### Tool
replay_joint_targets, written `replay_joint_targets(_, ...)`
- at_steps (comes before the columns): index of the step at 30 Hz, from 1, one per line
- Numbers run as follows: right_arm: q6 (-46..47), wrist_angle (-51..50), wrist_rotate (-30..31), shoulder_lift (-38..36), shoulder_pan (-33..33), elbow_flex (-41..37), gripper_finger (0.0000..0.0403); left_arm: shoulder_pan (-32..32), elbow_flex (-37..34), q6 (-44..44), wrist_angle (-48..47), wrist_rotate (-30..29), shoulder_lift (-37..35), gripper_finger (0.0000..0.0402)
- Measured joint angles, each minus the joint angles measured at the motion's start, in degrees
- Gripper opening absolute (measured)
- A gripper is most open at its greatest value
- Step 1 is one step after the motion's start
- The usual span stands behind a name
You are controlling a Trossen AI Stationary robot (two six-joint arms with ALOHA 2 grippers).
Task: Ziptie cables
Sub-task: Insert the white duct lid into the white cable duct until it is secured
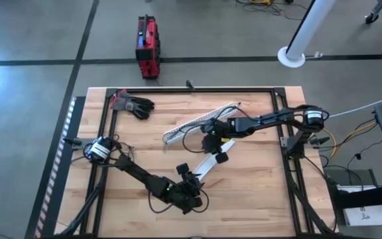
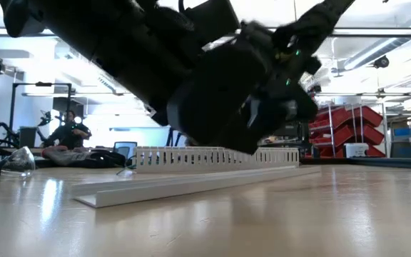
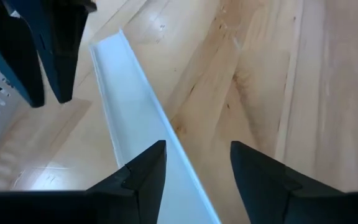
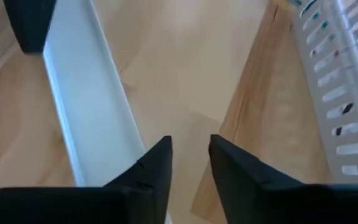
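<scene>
The cables [image 1: 187, 135] are thin dark, green and reddish wires that loop out of a white slotted channel [image 1: 197, 123] at mid-table; bits of them show through its slots [image 4: 319, 26]. The channel's flat white lid [image 1: 207, 166] lies on the wood just nearer. My right gripper [image 4: 190, 163] hangs open with a narrow gap above bare wood between lid and channel. My left gripper [image 3: 197, 169] is open over the lid's near end [image 3: 135, 118]. The lid's edge runs under one finger, and I cannot tell whether they touch. The two grippers point down at the table.
A dark glove [image 1: 135, 105] lies at the far left of the table. A red case [image 1: 148, 45] stands on the floor beyond the far edge. A black frame [image 1: 178, 91] borders the table. A person [image 2: 67, 135] sits far off in the room.
</scene>
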Motion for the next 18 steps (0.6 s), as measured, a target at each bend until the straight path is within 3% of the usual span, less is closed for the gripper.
replay_joint_targets(8, -1.76, 2.68, -4.93, 1.70, 0.00, -3.37, 0.0136, 0.51, 0.00, -0.03, 0.13, 0.56, 0.02, 0.0177)
replay_joint_targets(18, -1.36, 7.76, -5.80, 8.69, -0.20, -3.52, 0.0099, 0.66, 0.00, -1.13, -3.03, 3.47, -0.17, 0.0159)
